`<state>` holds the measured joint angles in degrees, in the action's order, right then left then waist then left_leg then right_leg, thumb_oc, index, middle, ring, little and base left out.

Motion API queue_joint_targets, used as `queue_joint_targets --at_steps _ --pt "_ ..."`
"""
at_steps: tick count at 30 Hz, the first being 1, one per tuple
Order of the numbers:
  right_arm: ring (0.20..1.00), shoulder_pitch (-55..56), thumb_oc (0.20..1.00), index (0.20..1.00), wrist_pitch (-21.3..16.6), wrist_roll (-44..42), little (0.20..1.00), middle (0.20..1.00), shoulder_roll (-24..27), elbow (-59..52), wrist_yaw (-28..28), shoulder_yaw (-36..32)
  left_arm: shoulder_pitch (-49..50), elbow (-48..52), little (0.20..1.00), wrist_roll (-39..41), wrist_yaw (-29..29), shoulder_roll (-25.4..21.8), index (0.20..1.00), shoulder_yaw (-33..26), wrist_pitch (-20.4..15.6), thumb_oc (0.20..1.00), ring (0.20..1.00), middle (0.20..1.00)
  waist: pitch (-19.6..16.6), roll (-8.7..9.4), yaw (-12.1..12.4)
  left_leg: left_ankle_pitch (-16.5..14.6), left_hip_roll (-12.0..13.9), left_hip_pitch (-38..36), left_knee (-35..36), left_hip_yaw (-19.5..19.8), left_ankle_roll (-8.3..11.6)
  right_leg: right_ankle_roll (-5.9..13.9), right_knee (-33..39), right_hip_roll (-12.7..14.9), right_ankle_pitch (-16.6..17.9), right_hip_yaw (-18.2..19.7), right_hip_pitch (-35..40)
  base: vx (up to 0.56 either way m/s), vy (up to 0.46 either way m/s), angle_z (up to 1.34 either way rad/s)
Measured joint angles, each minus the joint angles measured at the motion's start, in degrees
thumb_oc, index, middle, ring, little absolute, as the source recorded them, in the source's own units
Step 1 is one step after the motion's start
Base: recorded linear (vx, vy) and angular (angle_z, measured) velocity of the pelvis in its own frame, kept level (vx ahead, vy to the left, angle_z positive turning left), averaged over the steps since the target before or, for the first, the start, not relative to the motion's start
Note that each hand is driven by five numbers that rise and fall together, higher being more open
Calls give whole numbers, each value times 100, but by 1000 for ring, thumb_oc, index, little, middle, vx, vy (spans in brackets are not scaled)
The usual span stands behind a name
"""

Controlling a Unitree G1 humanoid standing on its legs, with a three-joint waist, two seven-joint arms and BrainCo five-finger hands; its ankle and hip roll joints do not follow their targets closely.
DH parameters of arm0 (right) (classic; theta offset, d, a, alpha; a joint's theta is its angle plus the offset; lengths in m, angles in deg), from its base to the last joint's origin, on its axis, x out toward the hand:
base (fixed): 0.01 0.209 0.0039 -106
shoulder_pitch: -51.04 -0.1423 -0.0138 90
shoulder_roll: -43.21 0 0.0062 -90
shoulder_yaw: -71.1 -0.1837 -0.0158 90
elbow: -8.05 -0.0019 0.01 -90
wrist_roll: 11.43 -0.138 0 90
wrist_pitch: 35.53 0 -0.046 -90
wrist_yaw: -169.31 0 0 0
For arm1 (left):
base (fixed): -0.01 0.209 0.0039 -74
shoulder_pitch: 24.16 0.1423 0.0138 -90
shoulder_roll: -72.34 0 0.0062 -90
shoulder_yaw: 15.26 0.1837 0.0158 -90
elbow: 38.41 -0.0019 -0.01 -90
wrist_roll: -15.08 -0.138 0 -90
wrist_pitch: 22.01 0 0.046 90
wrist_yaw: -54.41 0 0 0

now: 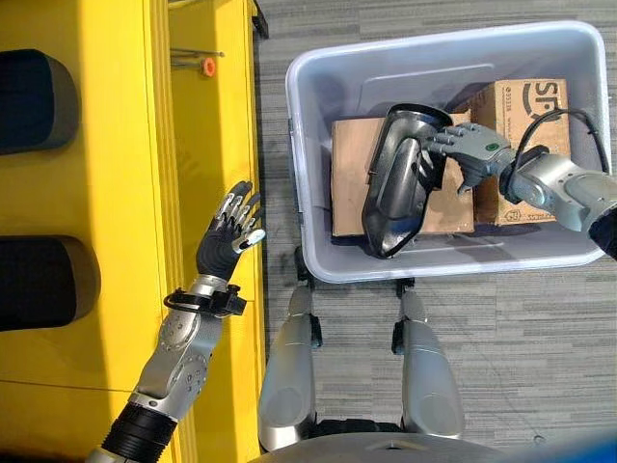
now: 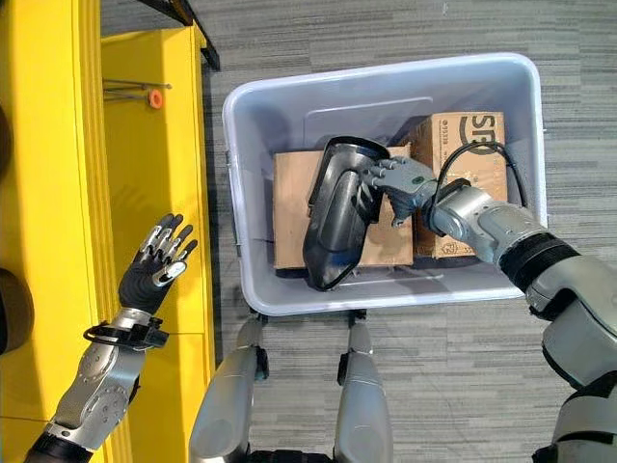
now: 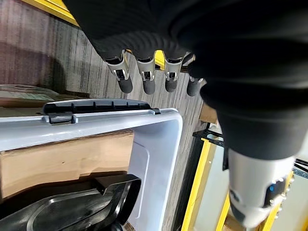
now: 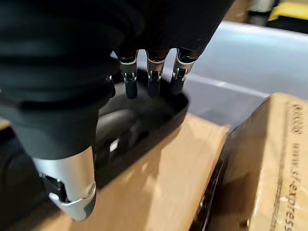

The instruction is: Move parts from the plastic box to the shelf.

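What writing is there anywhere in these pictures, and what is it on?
Brown box in the grey tub: big dark letters, cut short, no whole word reads.
Under them: small print, too small to read.
Same box, right wrist view: small print line, cut off.
Black part under the right hand: none.

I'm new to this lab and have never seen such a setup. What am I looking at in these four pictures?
A humanoid robot looks down at its own arms. Two pictures come from its head camera, two from cameras on its wrists. On the floor stands a grey plastic box holding cardboard boxes and a black part. The right robot hand reaches into the box, its fingers open just above the part, as its wrist picture shows. The left robot hand is open, holding nothing, over the yellow shelf beside the box.
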<state>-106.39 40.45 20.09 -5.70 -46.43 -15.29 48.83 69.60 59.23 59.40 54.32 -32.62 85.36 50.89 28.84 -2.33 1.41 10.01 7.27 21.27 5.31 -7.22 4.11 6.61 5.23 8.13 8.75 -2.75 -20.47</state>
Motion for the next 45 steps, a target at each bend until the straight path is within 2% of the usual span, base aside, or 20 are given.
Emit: queue_joint_targets --at_steps 5,15,24,31,32,33,45 --pt "1000 -240 1000 1000 -15 524 1000 1000 -17 161 184 478 -2 1 1000 -4 5 64 1000 2 0 1000 1000 1000 2 -6 24 1 2 36 0 -6 2 0 1 -2 0 2 -55 0 0 0" --pt "1000 -279 1000 1000 -5 820 1000 1000 -82 499 171 483 0 2 1000 -7 44 151 1000 -2 0 1000 1000 1000 33 -70 157 9 3 230 -39 81 2 -4 0 -1 -4 -62 -180 0 1 2" --pt "1000 -939 1000 1000 54 1161 1000 1000 -227 821 0 721 2 2 1000 -48 52 291 1000 -2 -2 1000 1000 1000 30 -78 253 49 3 526 -56 156 1 -13 -1 -5 9 -125 -423 2 2 2" --pt "1000 -1047 1000 1000 120 1253 1000 1000 -246 956 -99 721 6 2 1000 -58 57 308 1000 -3 -3 1000 1000 1000 29 -77 291 50 1 631 -63 166 0 -12 -1 -4 9 -134 -517 2 2 1" --pt "674 -1057 674 674 121 1254 674 674 -244 1052 -151 707 7 2 1000 -58 58 308 1000 -4 -3 1000 1000 1000 29 -77 281 50 3 701 -87 169 0 -13 -1 -5 10 -134 -578 0 0 0" --pt "200 -1103 200 200 130 1252 200 200 -231 1073 -265 678 7 0 1000 -59 66 311 1000 -4 -7 1000 1000 1000 26 -80 267 50 7 813 -130 168 0 -22 -20 -7 20 -127 -687 9 5 -3" --pt "200 -905 200 200 238 1484 200 200 -320 1064 -409 209 22 -5 1000 -116 175 335 1000 -3 -7 1000 1000 1000 9 -100 282 88 2 1001 -154 176 -31 -21 -140 0 26 -119 -912 1 2 0"
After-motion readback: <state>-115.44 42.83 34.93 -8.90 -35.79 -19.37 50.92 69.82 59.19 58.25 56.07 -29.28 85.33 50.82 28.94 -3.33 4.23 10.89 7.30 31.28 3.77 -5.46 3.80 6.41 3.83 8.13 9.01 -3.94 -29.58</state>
